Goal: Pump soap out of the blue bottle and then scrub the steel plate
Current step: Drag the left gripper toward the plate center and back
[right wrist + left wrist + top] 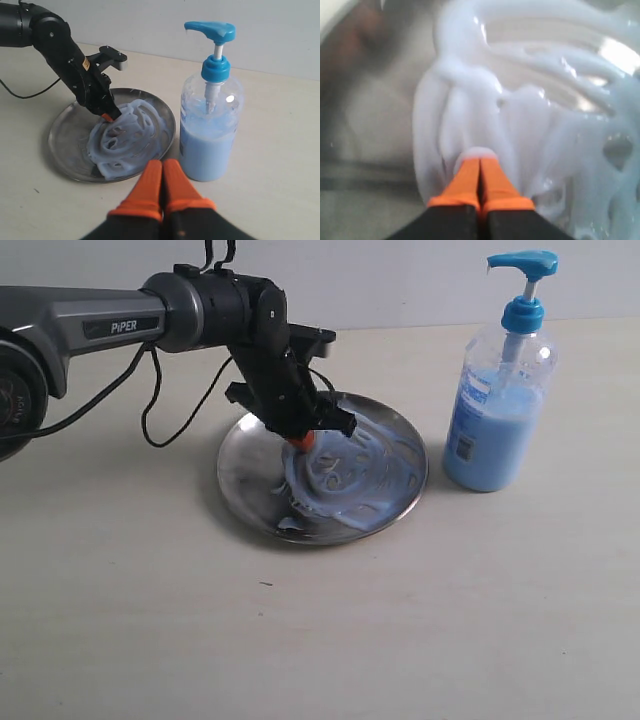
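Left arm [110, 325]: forearm comes in level from 9 o'clock, wrist folded steeply down, so the tool is pitched nose-down onto the plate.

Left gripper [300, 439]: orange fingers pressed together with nothing visible between them. The tips are buried in the soap, about 11 o'clock off plate centre. It's acting as a closed-finger scrubber, not a grip.

Steel plate [250, 475]: flat on the table [150, 620], centre of the scene. I judge it thin, stiff and light. It isn't anchored, so side load from scrubbing could skate it. The wet area will be slick. If it needs holding, pinch the bare edge at 9 o'clock, not the soaped side.

Soap [355, 485]: thick and creamy, holds its ridges and swirls. It covers the plate from centre round through 3 to 6 o'clock, and the 9 o'clock sector is mostly bare metal. Expect it to smear rather than run.

Blue bottle [498, 415]: upright at 3 o'clock of the plate, just beside the rim. I can't tell if they touch. Over half full, so bottom-heavy and stable. The clear wall likely flexes under a squeeze. Press straight down on the pump head [523, 262], or hold the neck just below it.

Right gripper [161, 167]: fingers together and empty, parked short of bottle and plate, touching neither.
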Action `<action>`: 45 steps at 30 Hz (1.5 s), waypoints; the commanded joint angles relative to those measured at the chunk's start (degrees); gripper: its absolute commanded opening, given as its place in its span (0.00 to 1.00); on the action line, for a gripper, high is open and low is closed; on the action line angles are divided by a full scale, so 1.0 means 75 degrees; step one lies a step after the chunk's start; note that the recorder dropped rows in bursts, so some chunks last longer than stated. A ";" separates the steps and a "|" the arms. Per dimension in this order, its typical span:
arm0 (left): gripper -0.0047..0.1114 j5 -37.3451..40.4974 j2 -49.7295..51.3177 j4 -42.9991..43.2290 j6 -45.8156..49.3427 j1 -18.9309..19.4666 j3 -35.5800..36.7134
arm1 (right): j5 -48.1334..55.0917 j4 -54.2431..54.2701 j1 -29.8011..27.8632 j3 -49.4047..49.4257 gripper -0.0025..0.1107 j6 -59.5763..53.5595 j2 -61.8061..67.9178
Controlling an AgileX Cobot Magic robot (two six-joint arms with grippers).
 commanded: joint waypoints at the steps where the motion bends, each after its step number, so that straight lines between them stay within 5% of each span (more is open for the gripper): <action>1: 0.04 -0.1022 0.0166 0.0061 -0.0349 0.0021 0.0082 | -0.0039 0.0011 -0.0021 0.0012 0.02 0.0023 -0.0028; 7: 0.04 -0.1326 0.0181 -0.0235 -0.0267 0.0021 0.0082 | -0.0039 0.0071 -0.0021 0.0012 0.02 0.0023 -0.0028; 14: 0.04 0.0366 0.0181 -0.2854 0.1519 -0.0020 0.0082 | -0.0039 0.0067 -0.0021 0.0012 0.02 0.0009 -0.0028; 21: 0.04 0.2301 0.0181 -0.2958 0.1922 -0.0394 0.0082 | -0.0039 0.0067 -0.0021 0.0012 0.02 -0.0005 -0.0028; 26: 0.04 0.2766 0.0131 -0.2731 0.2076 -0.0436 0.0082 | -0.0039 0.0067 -0.0021 0.0012 0.02 -0.0005 -0.0028; 45: 0.04 0.1275 0.0025 -0.2857 0.2067 -0.0668 0.0082 | 0.0037 0.0157 -0.0021 0.0012 0.02 -0.0005 -0.0028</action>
